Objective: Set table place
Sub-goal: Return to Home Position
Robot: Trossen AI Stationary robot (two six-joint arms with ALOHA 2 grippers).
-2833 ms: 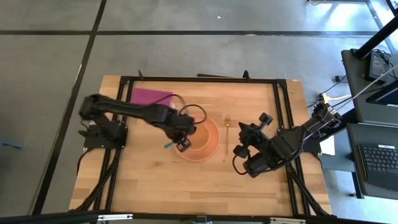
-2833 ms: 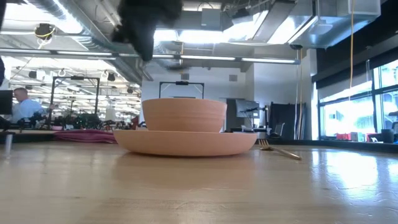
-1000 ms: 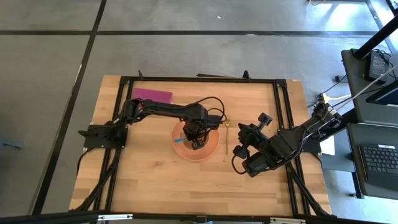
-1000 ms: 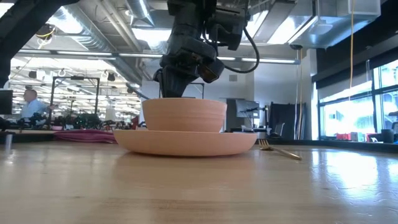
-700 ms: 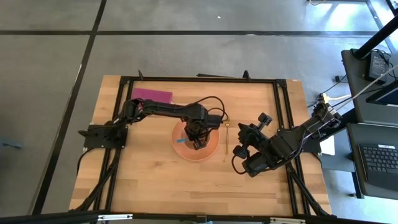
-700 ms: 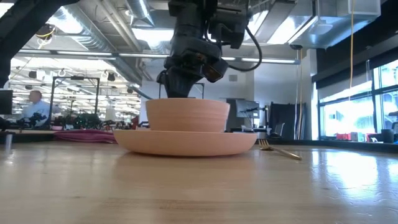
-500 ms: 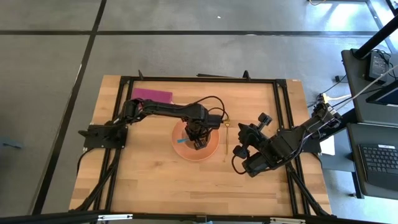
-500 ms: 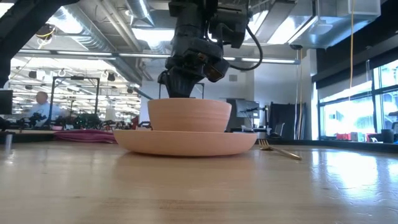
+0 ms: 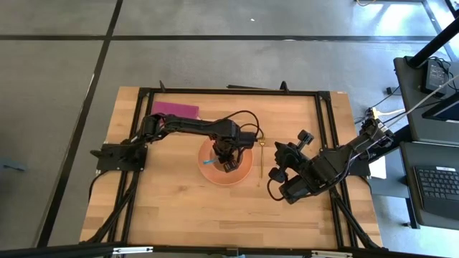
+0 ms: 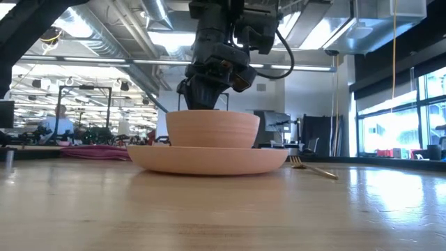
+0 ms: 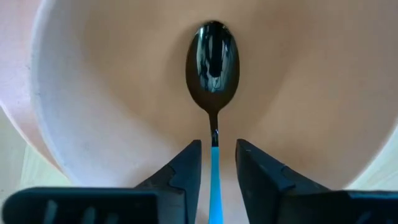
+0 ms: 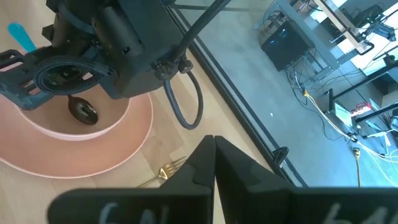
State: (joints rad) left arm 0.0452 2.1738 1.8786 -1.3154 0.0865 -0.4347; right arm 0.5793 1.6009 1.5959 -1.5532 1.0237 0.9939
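Peach bowl (image 11: 112, 93), black-and-blue spoon (image 11: 212, 59)

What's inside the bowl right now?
A spoon: its dark head lies on the floor of the bowl, its blue handle rising between the open fingers of the left gripper. Nothing else shows there. From above, that gripper covers much of the bowl's inside. The right gripper waits aside.

Floor (image 9: 215, 57): grey, crossed by dark seams | desk (image 9: 412, 158) with keyboard (image 9: 434, 183): seen at 3 o'clock | windows (image 10: 397, 132): daylit, 3 o'clock | ceiling lights (image 10: 178, 38): lit overhead
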